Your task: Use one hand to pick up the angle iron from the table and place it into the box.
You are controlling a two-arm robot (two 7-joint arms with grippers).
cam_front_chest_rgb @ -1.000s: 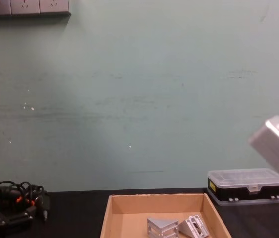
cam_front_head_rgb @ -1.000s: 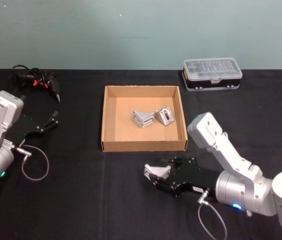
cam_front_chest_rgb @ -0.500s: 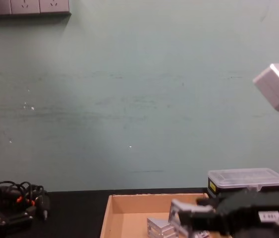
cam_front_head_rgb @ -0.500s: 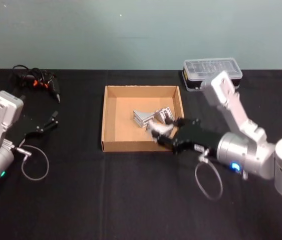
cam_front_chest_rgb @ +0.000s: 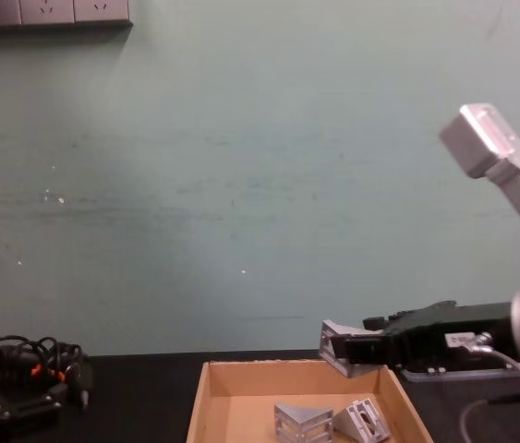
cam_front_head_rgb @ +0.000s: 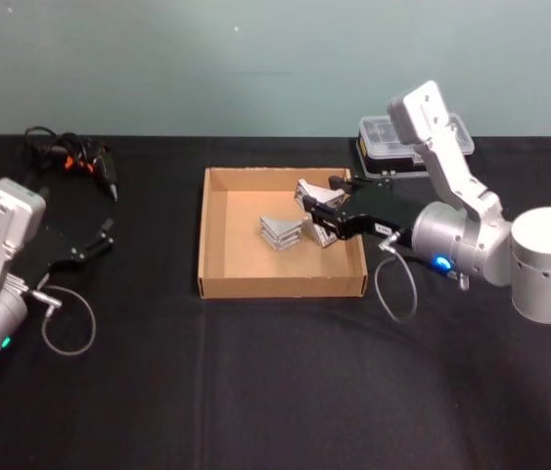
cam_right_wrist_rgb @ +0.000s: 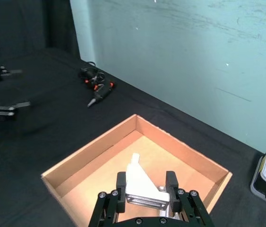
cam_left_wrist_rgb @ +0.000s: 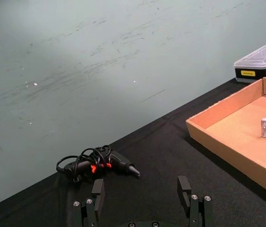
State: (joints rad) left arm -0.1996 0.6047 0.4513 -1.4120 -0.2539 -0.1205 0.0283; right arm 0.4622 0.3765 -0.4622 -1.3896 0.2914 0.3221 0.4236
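My right gripper (cam_front_head_rgb: 316,208) is shut on a silver angle iron (cam_front_head_rgb: 309,193) and holds it in the air above the right rear part of the tan box (cam_front_head_rgb: 280,286). In the right wrist view the angle iron (cam_right_wrist_rgb: 140,185) sits clamped between the two black fingers, with the box (cam_right_wrist_rgb: 90,151) floor below it. From the chest view the held angle iron (cam_front_chest_rgb: 335,343) hangs just above the box's (cam_front_chest_rgb: 199,406) back wall. Two other angle irons (cam_front_head_rgb: 280,232) (cam_front_chest_rgb: 361,420) lie inside the box. My left gripper (cam_front_head_rgb: 99,238) is parked open at the table's left.
A black plastic case with a clear lid (cam_front_head_rgb: 377,137) stands behind the box on the right, partly behind my right arm. A black tool with orange marks and coiled cable (cam_front_head_rgb: 74,162) lies at the back left. The black table (cam_front_head_rgb: 255,392) spreads in front.
My right gripper has carried the angle iron from low over the table's front, up and back to above the box. The left arm has not moved.
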